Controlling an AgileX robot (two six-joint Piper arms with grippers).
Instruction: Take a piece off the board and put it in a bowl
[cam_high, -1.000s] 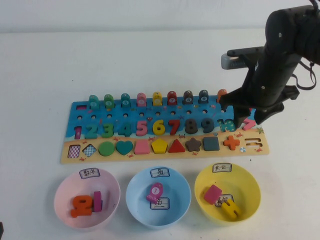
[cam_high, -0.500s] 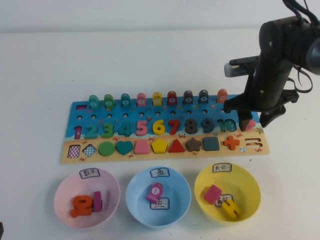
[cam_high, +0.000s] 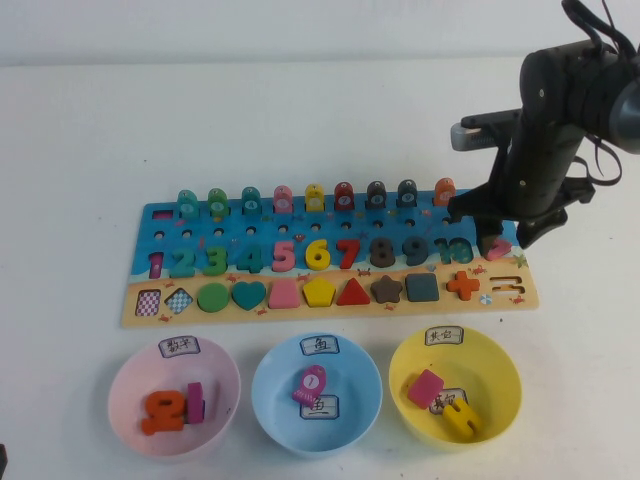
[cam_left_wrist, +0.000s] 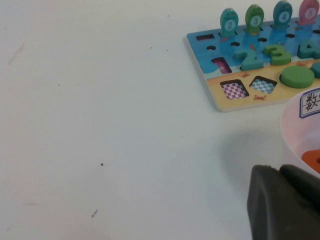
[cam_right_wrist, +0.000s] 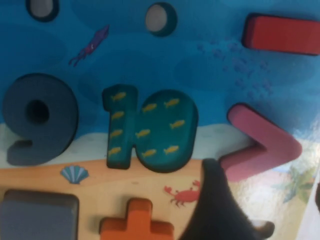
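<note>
Here the right hand hovers spread wide over the far right end of the board, one fingertip just beside the piece, a coral-pink chevron lying flat in its slot. The left hand sits near the pink bowl; it is shut.

White table, the board, pink bowl, light-blue bowl, yellow bowl
</note>
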